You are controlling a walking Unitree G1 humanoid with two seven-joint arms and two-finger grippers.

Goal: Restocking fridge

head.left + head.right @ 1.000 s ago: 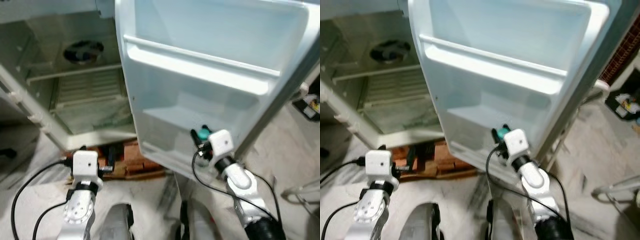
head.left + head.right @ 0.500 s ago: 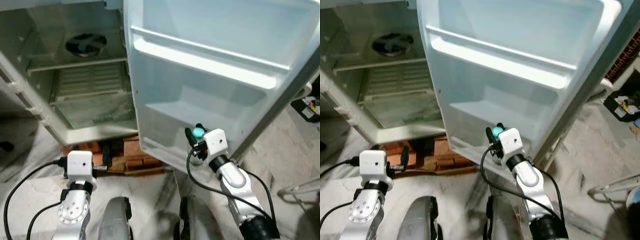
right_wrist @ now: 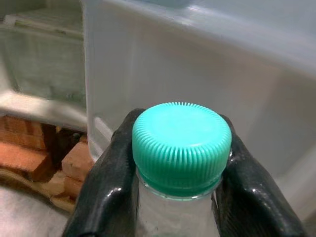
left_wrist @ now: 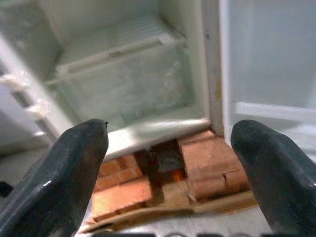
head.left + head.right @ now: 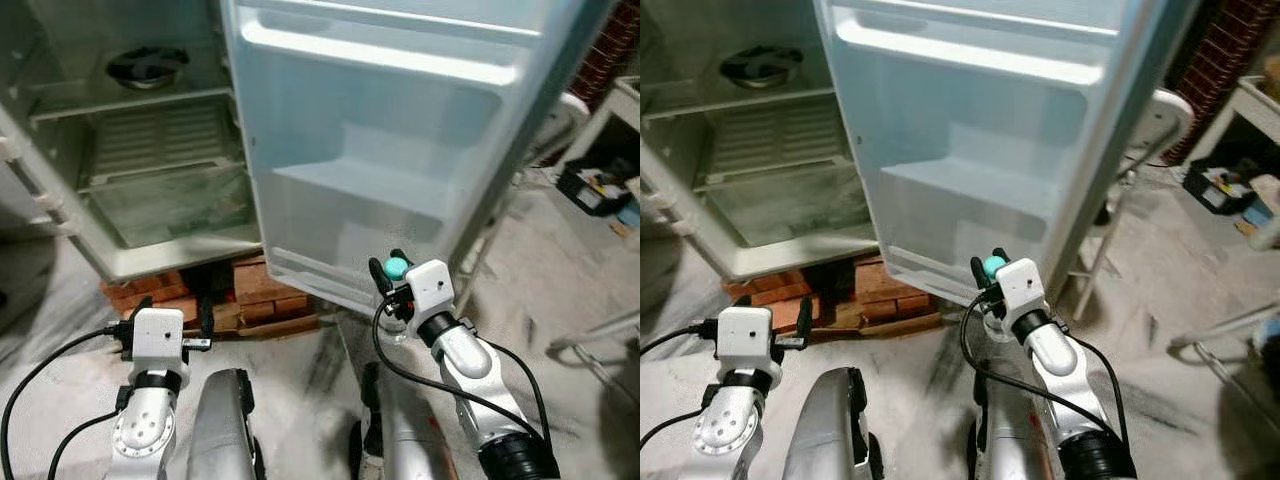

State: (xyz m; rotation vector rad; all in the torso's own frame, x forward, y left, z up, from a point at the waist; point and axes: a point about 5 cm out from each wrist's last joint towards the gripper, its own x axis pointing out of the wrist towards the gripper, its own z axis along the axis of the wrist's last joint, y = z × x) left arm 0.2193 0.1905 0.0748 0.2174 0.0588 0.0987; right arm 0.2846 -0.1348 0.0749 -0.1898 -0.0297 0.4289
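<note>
- The right hand point(image 3: 180, 163) grips a clear bottle point(image 3: 173, 217) just under its green cap point(image 3: 181, 146), one black finger point(image 3: 106, 182) pressed on each side of the neck.
- In the head views that bottle, marked by its cap point(image 5: 397, 267), sits low and in front of the open fridge door point(image 5: 400, 150), near the door's bottom edge and above the floor point(image 5: 560, 300).
- The door's inside shelves point(image 5: 370, 185) look bare, and so does the fridge point(image 5: 150, 170) itself but for a bowl-like thing on its upper shelf, with its wire rack point(image 5: 155, 150) and lower drawer point(image 4: 123, 94).
- The fridge stands on bricks point(image 5: 260, 290).
- The left hand point(image 4: 168, 163) is held low with its fingers point(image 4: 74, 163) spread wide and nothing between them, pointing at the foot of the fridge and the bricks.
- Judged from this, the step in hand is carrying the bottle down to a door shelf; the restocking looks barely begun.
- The next move likely calls for lifting the bottle clear of the shelf's front lip, moving it in over the ledge, then lowering it upright before letting go.
- A grip so near the cap may let the body swing and knock the lip.
</note>
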